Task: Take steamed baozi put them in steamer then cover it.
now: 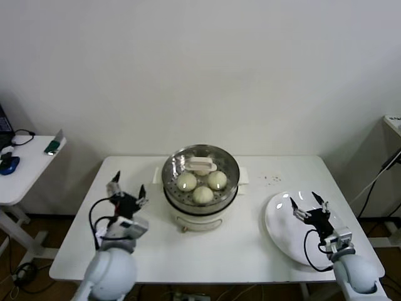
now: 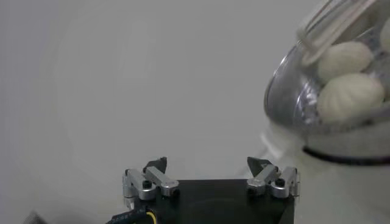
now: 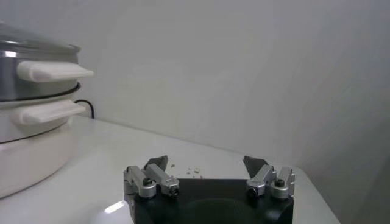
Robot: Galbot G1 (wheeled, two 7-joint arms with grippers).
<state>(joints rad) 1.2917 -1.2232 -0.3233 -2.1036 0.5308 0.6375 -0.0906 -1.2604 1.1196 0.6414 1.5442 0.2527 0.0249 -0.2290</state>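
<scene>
Steel walls of the steamer (image 1: 200,182) shine at the middle of the white table (image 1: 250,238), to the right of the left gripper (image 1: 126,189) and to the left of the right gripper (image 1: 308,205). A glass lid (image 1: 200,165) with a white handle sits on the pot, and under it three steamed baozi (image 1: 202,194) show clearly (a fourth bun I cannot make out behind the handle). The left gripper hangs above the table near the steamer, its fingers spread wide with nothing between them; in the left wrist view the buns (image 2: 352,97) appear through the glass beyond the fingertips. The right gripper hovers over a white plate (image 1: 279,235), its fingers also wide apart and holding nothing. Well to the left of the left gripper stands a side table (image 1: 25,172).
</scene>
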